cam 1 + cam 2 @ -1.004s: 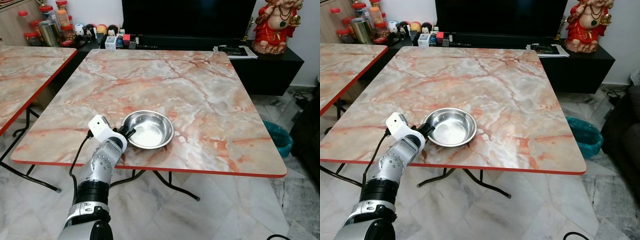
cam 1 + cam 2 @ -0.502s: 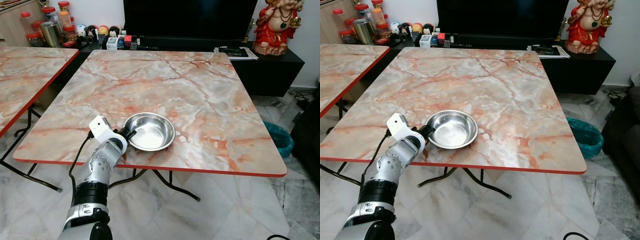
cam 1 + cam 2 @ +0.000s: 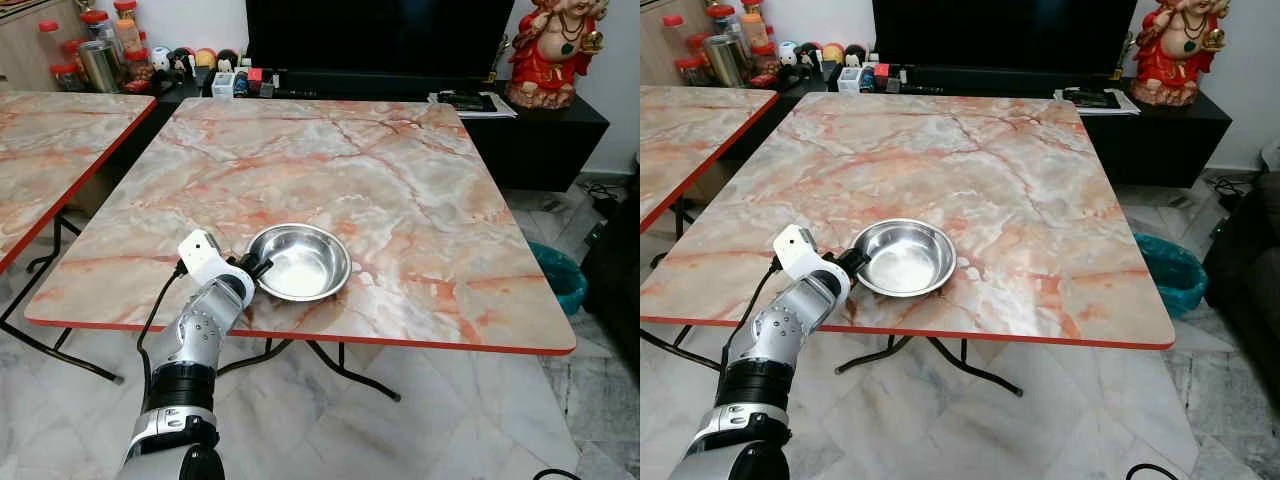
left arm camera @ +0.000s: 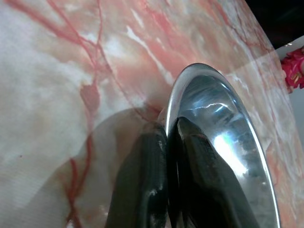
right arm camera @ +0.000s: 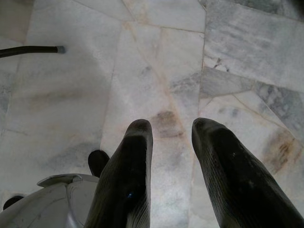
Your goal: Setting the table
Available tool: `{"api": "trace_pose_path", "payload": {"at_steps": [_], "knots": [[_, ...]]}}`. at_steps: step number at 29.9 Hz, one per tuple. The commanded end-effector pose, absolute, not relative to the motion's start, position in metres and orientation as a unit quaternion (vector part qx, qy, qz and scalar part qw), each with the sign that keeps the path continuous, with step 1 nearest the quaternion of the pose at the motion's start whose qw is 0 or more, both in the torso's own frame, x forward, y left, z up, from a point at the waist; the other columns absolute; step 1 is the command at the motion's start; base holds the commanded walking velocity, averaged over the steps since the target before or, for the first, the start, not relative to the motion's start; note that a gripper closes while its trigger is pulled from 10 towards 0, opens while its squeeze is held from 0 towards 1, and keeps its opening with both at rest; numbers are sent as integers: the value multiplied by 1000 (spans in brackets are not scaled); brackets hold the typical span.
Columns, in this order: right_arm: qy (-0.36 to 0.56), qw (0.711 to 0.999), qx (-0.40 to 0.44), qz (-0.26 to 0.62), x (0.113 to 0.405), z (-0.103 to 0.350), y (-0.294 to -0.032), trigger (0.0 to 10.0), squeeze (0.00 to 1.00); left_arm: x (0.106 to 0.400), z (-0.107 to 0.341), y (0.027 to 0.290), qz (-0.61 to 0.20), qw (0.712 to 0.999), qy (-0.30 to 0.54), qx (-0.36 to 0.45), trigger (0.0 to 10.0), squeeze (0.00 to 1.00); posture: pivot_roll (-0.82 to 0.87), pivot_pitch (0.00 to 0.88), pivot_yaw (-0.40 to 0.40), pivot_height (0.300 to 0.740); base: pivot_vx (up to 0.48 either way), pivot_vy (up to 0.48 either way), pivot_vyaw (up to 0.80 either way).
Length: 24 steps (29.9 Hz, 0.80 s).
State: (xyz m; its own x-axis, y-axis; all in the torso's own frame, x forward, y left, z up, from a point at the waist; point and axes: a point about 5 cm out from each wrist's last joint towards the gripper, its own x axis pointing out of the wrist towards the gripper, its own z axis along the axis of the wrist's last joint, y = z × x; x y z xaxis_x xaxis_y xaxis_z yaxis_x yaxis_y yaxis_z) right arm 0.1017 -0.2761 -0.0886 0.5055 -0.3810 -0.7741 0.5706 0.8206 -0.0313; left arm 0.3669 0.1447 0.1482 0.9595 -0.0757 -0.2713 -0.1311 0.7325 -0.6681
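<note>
L fingers (image 4: 147,175) clamped on near rim of steel bowl (image 3: 298,261), one inside, one outside. Bowl sits on table (image 3: 400,190) near front edge, barely shifted vs a sec ago, so placement looks about done; release next. R gripper (image 5: 171,156) hangs idle, fingers apart, over floor.

You face a marble-patterned table (image 3: 400,190) with a red edge; a second table (image 3: 50,150) stands left. Beyond, a dark TV (image 3: 380,35) sits on a black cabinet (image 3: 540,135). The floor (image 3: 450,420) is pale marble tile.
</note>
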Motion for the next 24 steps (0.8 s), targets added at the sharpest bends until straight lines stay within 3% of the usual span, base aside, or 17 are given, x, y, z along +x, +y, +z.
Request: {"api": "trace_pose_path", "payload": {"at_steps": [1,2,3,7,8,10,11,24], "knots": [[416,859,114,-276,100,-89,-277,10000,0,365,148,148,21,924,144,-354,10000,812,58,94,-21,740,0,0,0],[416,859,114,-276,100,-89,-277,10000,0,365,148,148,21,924,145,-353,10000,812,58,94,-21,740,0,0,0],[416,859,114,-276,100,-89,-277,10000,0,365,147,148,21,925,145,-352,10000,1000,58,94,-21,740,0,0,0],[416,859,114,-276,100,-89,-277,10000,0,365,147,149,23,925,147,-349,10000,1000,59,95,-23,740,0,0,0],[416,859,114,-276,100,-89,-277,10000,0,365,147,149,25,925,146,-349,10000,216,58,95,-23,740,0,0,0],[416,859,115,-276,100,-89,-277,10000,0,365,147,150,25,925,146,-349,10000,216,58,94,-23,740,0,0,0],[416,859,114,-276,100,-89,-277,10000,0,365,148,151,26,925,145,-350,10000,0,58,94,-23,740,0,0,0],[415,859,114,-275,101,-88,-277,10000,0,365,161,158,19,927,126,-354,10000,0,62,92,-25,740,0,0,0]]}}
